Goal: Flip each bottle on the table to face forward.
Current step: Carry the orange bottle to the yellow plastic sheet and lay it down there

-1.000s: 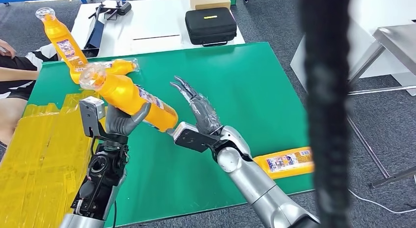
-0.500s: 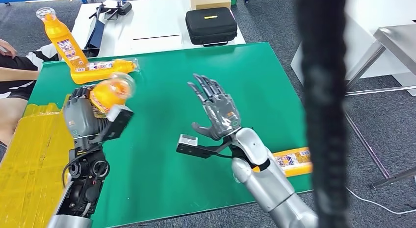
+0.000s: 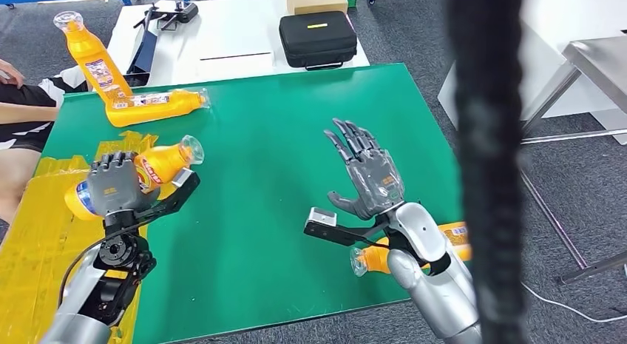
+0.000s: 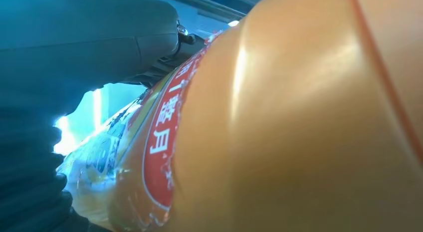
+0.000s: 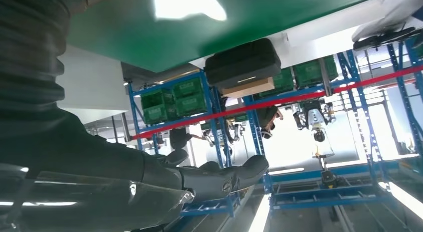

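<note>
Silver jointed arms, grey left robot hand [image 3: 112,184], dark-fingered right robot hand [image 3: 368,172]

left hand [image 3: 114,185]: fingers wrapped, gripping | right hand [image 3: 370,174]: raised, fingers spread

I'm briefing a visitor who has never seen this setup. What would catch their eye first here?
First the orange bottle that the left hand grips sideways over the left edge of the green table, above a yellow tray. Next the right hand, empty with fingers spread above the table's middle. A thick dark blurred cable hangs across the right of the head view.
</note>
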Available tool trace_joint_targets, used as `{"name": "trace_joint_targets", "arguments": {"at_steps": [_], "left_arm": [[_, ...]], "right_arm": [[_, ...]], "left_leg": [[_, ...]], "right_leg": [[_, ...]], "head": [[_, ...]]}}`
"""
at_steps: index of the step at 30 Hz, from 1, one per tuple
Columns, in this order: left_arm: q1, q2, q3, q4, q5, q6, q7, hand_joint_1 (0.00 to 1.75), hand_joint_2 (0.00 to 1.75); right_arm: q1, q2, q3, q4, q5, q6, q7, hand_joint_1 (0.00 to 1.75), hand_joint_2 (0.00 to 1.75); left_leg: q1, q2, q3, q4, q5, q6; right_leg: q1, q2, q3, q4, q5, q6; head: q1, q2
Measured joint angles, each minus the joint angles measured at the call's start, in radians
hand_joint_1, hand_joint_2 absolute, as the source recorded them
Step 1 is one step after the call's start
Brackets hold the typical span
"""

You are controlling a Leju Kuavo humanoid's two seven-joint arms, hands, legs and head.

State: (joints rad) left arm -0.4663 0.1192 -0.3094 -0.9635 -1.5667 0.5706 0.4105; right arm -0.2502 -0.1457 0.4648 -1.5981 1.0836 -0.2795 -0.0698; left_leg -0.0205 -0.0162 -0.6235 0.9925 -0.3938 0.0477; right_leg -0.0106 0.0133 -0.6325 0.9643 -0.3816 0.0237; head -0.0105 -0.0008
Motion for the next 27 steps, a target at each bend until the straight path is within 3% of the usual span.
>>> {"name": "trace_joint_targets", "arguments": {"at_steps": [1,2,5,6,12,20,27], "left_arm": [[-0.002,0.009,-0.012,0.014,0.000,-0.007,0.008,1.75,1.75],[-0.005,0.017,-0.020,0.029,0.000,-0.013,0.012,1.51,1.75],[-0.019,0.031,-0.027,0.080,0.000,-0.043,0.017,0.21,1.75],[-0.025,0.032,-0.027,0.101,0.000,-0.052,0.022,0.00,1.75],[-0.046,0.035,-0.007,0.228,0.000,-0.058,0.033,0.00,1.75],[-0.056,0.031,0.025,0.294,0.000,-0.050,0.028,0.00,1.75],[-0.059,0.007,0.089,0.323,0.005,-0.031,-0.045,0.00,1.75]], "right_arm": [[0.013,-0.003,-0.009,-0.013,0.004,0.004,0.001,0.00,1.75],[0.025,-0.005,-0.018,-0.026,0.008,0.008,0.003,0.00,1.75],[0.055,-0.011,-0.043,-0.059,0.015,0.013,0.003,0.00,1.75],[0.065,-0.011,-0.050,-0.068,0.017,0.013,0.001,0.00,1.75],[0.114,-0.011,-0.077,-0.106,0.023,0.017,-0.016,0.00,1.75],[0.134,-0.011,-0.092,-0.137,-0.040,0.053,-0.032,0.00,1.75],[0.170,-0.013,-0.122,-0.180,-0.047,0.116,-0.034,0.00,1.75]], "left_leg": [[0.000,0.000,0.000,0.000,0.000,0.000],[0.000,0.000,0.000,0.000,0.000,0.000],[0.000,0.000,0.000,0.000,0.000,0.000],[0.000,0.000,0.000,0.000,0.000,0.000],[0.000,0.000,0.000,0.000,0.000,0.000],[0.000,0.000,0.000,0.000,0.000,0.000],[0.000,0.000,0.000,0.000,0.000,0.000]], "right_leg": [[0.000,0.000,0.000,0.000,0.000,0.000],[0.000,0.000,0.000,0.000,0.000,0.000],[0.000,0.000,0.000,0.000,0.000,0.000],[0.000,0.000,0.000,0.000,0.000,0.000],[0.000,0.000,0.000,0.000,0.000,0.000],[0.000,0.000,0.000,0.000,0.000,0.000],[0.000,0.000,0.000,0.000,0.000,0.000]], "head": [[0.000,0.000],[0.000,0.000],[0.000,0.000],[0.000,0.000],[0.000,0.000],[0.000,0.000],[0.000,0.000]]}}
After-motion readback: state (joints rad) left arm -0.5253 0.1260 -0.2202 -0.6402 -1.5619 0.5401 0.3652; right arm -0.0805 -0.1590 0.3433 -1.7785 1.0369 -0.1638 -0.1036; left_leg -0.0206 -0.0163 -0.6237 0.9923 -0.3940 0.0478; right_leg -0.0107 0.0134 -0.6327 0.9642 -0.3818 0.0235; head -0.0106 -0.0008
